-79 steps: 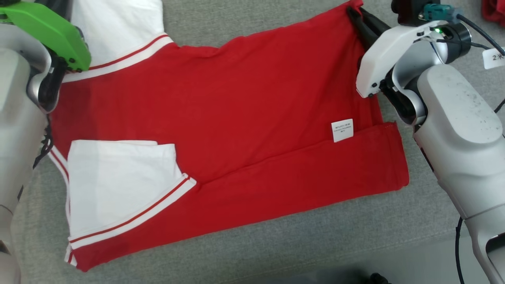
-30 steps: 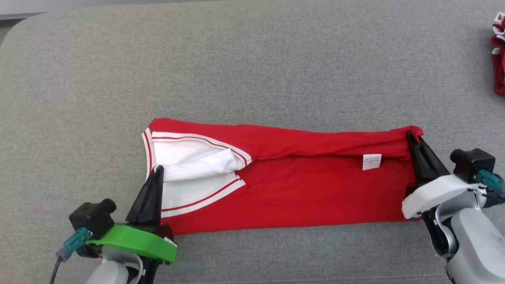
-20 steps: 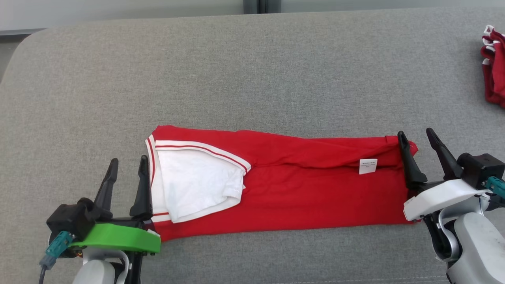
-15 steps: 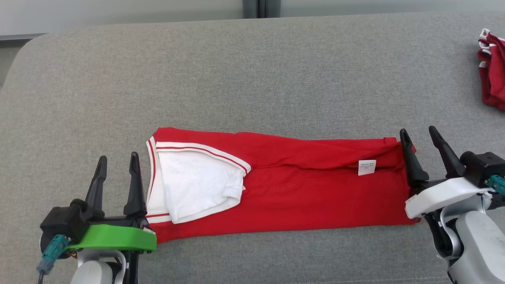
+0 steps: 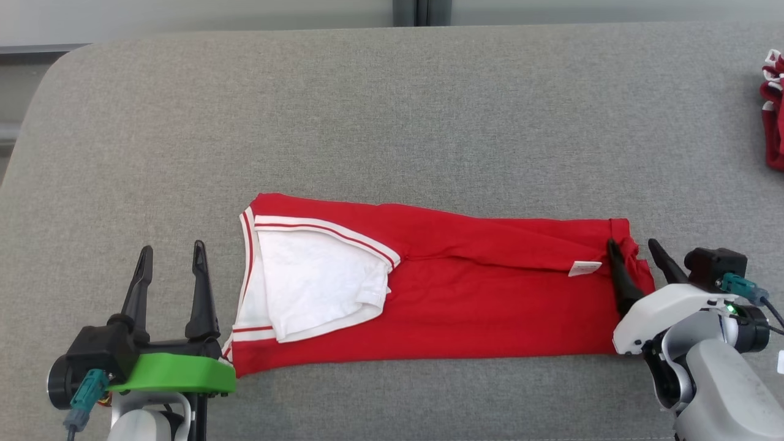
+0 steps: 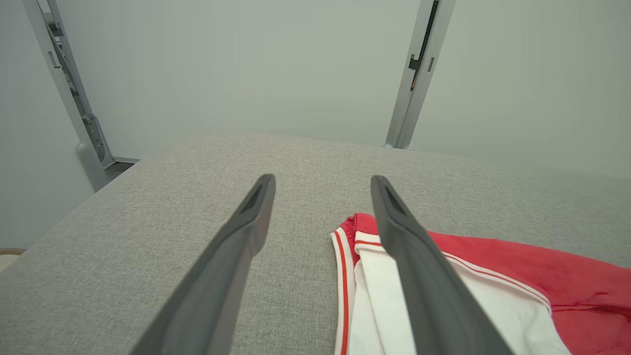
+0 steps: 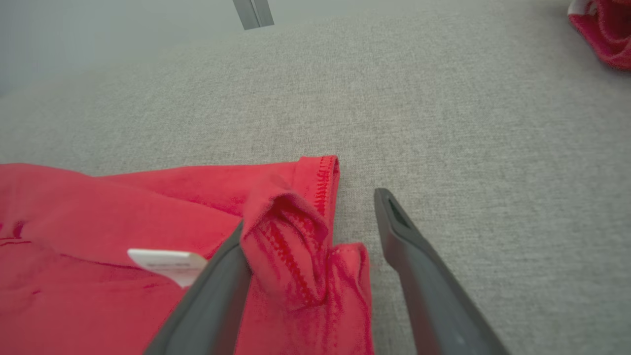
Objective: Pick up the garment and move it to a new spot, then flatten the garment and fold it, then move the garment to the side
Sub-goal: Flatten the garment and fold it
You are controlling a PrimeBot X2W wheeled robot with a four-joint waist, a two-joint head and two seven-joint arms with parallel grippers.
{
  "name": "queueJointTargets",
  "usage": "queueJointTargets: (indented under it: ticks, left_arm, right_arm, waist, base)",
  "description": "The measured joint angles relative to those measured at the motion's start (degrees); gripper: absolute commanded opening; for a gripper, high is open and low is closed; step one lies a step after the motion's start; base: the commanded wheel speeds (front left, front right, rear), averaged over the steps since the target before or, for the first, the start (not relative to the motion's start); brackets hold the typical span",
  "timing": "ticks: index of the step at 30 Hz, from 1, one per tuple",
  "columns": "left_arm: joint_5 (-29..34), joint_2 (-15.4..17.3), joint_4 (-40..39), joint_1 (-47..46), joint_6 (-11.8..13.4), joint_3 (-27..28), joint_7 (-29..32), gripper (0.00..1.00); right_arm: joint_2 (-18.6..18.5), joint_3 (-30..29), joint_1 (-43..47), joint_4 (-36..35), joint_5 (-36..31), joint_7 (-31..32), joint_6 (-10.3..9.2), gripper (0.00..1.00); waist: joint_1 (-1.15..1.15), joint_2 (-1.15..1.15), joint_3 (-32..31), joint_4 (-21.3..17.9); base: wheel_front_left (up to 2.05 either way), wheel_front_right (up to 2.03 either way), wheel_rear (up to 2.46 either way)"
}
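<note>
The grey padded counter [image 5: 392,110] carries the red garment [image 5: 478,300] mid-frame, folded into a long band. The left hand [image 5: 172,247], lower left, gapes empty beside it. The right hand [image 5: 631,242], lower right, is spread wide, with a hem corner bunched against one finger, ungripped. Likely left: a crosswise fold, then the move aside.

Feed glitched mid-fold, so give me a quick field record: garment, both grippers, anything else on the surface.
garment: red with white sleeve, folded into a long strip, flat on grey cushion
left gripper: open, empty, beside the sleeve end
right gripper: open, bunched hem corner between its fingers
other: second red cloth at far right edge
</note>
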Motion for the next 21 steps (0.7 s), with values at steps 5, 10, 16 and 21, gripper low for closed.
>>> queueJointTargets:
  ticks: [5,10,16,21]
  left_arm:
    - [0.8,-0.2,0.5,0.4,-0.5,1.5,0.0,1.0]
    - [1.5,-0.4,0.8,0.4,-0.8,2.0,0.0,1.0]
    - [2.1,-0.4,1.3,0.4,-1.1,2.6,0.0,1.0]
    - [2.5,-0.5,1.4,0.9,-1.2,3.1,0.0,1.0]
  right_arm:
    - [1.7,1.0,1.1,2.9,0.9,1.0,0.0,1.0]
    - [2.7,2.3,1.1,4.2,2.5,1.9,-0.01,0.03]
    - [2.9,3.0,0.2,5.3,4.1,1.1,0.08,0.0]
    - [0.6,0.5,-0.4,6.6,5.1,0.0,0.13,0.0]
  waist:
    - [0.0,0.0,-0.4,-0.4]
    - [0.0,0.0,-0.5,-0.7]
    - [0.0,0.0,-0.6,-0.8]
    - [0.0,0.0,-1.6,-1.2]
  base:
    - [0.0,0.0,0.0]
    - [0.0,0.0,0.0]
    - [0.0,0.0,0.0]
    - [0.0,0.0,0.0]
